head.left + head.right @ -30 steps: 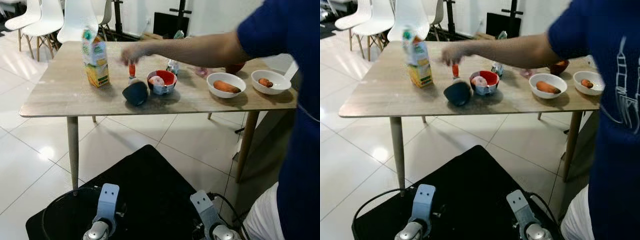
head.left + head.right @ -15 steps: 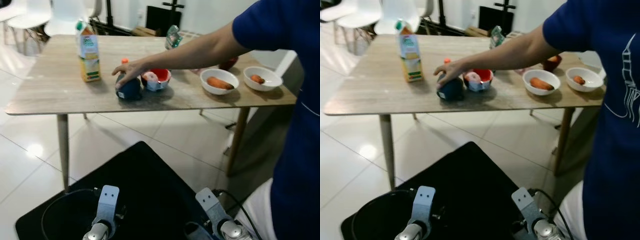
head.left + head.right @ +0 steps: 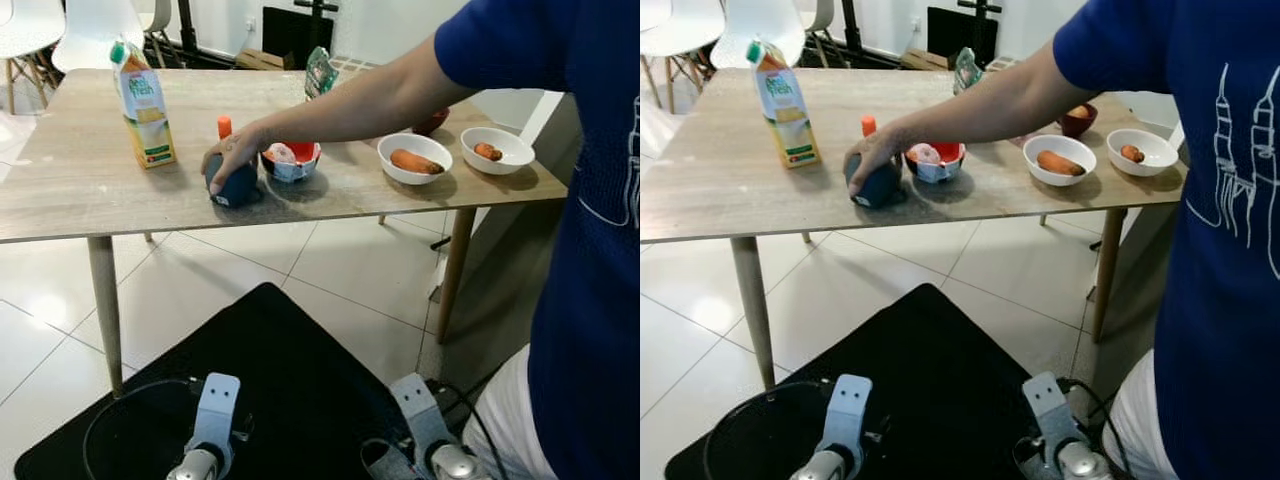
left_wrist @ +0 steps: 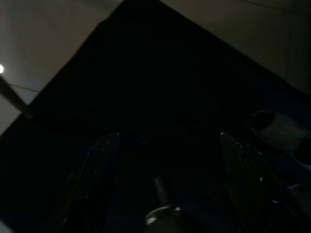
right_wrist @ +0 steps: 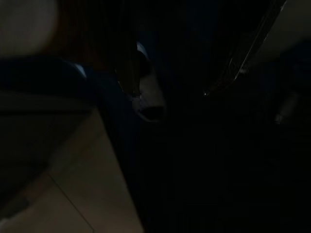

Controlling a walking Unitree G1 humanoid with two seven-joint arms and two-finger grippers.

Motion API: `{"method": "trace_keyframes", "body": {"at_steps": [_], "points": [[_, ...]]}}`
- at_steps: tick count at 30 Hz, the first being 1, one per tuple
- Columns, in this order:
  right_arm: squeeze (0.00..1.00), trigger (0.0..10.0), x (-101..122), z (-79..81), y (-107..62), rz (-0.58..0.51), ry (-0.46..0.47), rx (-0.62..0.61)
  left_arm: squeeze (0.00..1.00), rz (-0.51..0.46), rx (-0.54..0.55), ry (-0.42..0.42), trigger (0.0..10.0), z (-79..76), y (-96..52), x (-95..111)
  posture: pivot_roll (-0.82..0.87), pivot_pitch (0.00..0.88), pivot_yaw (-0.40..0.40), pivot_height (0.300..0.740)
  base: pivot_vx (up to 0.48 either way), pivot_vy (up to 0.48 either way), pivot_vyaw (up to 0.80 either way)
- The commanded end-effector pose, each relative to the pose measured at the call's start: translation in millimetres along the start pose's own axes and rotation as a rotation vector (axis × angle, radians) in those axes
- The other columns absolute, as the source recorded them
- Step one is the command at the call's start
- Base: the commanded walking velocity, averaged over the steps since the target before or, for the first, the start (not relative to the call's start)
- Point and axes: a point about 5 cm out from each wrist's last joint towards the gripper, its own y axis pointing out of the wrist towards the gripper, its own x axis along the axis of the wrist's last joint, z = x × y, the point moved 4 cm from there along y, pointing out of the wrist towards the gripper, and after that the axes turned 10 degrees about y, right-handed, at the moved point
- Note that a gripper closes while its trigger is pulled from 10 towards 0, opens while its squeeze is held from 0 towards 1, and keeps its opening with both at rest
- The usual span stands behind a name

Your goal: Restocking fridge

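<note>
From the head camera I see a wooden table (image 3: 80,190) ahead, with a juice carton (image 3: 142,118) standing upright towards its left. A person in a blue shirt (image 3: 590,200) stands at my right and reaches across; their hand (image 3: 232,155) rests on a dark blue rounded object (image 3: 236,187) near the table's front edge. Just behind that hand is a small bottle with an orange cap (image 3: 225,127), and just beside it a red bowl (image 3: 292,160) holding something pale. Further right sit a white bowl with a carrot (image 3: 414,160) and another white bowl (image 3: 497,151) with a smaller orange piece; a dark red bowl (image 3: 1076,119) sits behind them. Both my arms hang low over a black mat (image 3: 290,380) on the tiled floor. In the left wrist view, very dark, the left gripper (image 4: 167,160) shows its two fingers spread apart over the mat, holding nothing. The right wrist view is too dark; I cannot tell how the right gripper (image 5: 194,73) stands.
</note>
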Motion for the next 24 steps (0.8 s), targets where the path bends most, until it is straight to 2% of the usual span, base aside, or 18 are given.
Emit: {"method": "trace_keyframes", "body": {"at_steps": [1, 6, 8, 10, 12, 16, 24], "points": [[0.0, 10.0, -9, 5.4, -1.2, 0.034, -0.015, 0.018, 0.0, 0.017, -0.029, 0.011, 10.0, -9.9, -1.5, -5, -0.16, 0.052, 0.005, 0.719, 0.0, 0.0, 0.0], [0.0, 10.0, -8, 14.2, 0.5, 0.053, -0.139, 0.076, 0.0, 0.009, -0.044, 0.026, 10.0, -13.0, 1.5, 1, -0.16, 0.033, 0.008, 0.719, 0.0, 0.0, 0.0], [0.0, 10.0, -5, 15.1, 1.5, 0.048, -0.145, 0.079, 0.0, -0.001, -0.044, 0.022, 10.0, -13.7, 4.3, 8, -0.17, 0.028, 0.0, 0.719, 0.0, 0.0, 0.0], [0.0, 10.0, -3, 14.6, 1.9, 0.043, -0.131, 0.073, 0.0, -0.005, -0.045, 0.022, 10.0, -14.5, 5.4, 11, -0.17, 0.026, -0.002, 0.719, 0.0, 0.0, 0.0], [0.0, 10.0, -2, 11.7, 2.2, 0.032, -0.079, 0.043, 0.0, -0.014, -0.049, 0.019, 10.0, -18.4, 7.1, 15, -0.17, 0.024, 0.003, 0.719, 0.0, 0.0, 0.0], [0.0, 10.0, -4, 9.7, 1.3, 0.032, -0.049, 0.025, 0.0, -0.015, -0.056, 0.021, 10.0, -21.7, 6.0, 14, -0.17, 0.018, 0.008, 0.719, 0.0, 0.0, 0.0], [0.0, 10.0, -18, 5.2, -3.7, 0.045, -0.05, 0.01, 0.0, -0.017, -0.05, 0.01, 10.0, -21.8, 2.9, 8, -0.17, 0.028, 0.001, 0.719, 0.0, 0.0, 0.0]]}}
